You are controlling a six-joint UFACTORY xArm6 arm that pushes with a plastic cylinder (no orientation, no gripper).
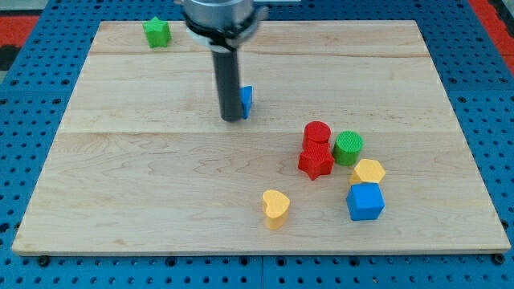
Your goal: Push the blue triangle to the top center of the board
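The blue triangle [246,99] sits on the wooden board [144,160], a little above the middle and left of centre; most of it is hidden behind my rod. My tip [232,119] rests on the board right against the triangle's left and lower side. The rod rises straight up to the arm's grey head at the view's top.
A green star block [157,32] lies at the top left. At the right of the middle stand a red cylinder [317,132], a red star [316,161], a green cylinder [348,148], a yellow hexagon block [369,171] and a blue cube [365,201]. A yellow heart [275,207] lies near the bottom centre.
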